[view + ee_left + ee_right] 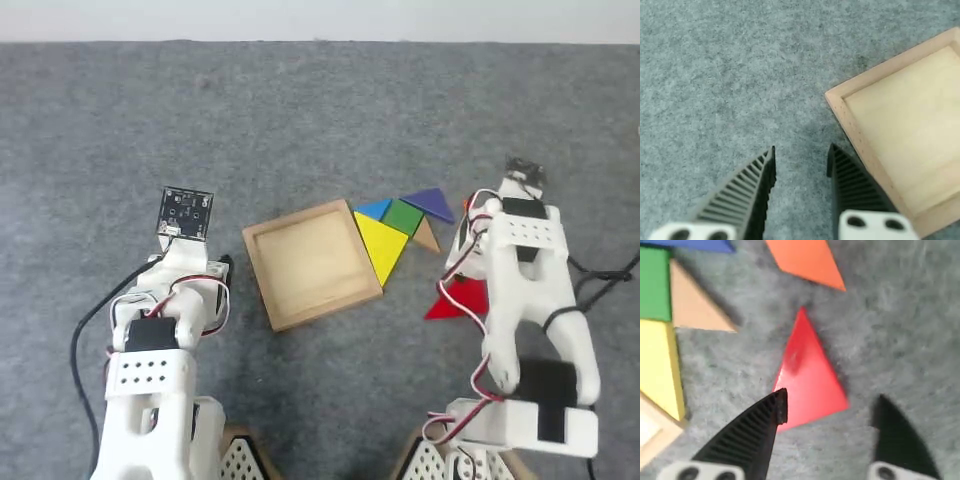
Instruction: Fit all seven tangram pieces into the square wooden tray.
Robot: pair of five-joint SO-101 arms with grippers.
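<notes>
Smooth red triangle [807, 377] on fuzzy carpet [900, 315], between spread right tool [832, 397] tips.

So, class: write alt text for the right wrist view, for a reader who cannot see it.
The open right gripper hangs over a red triangle on grey carpet. Beyond it lie an orange piece, a tan triangle, a green square and a yellow triangle, the last beside the wooden tray.
</notes>
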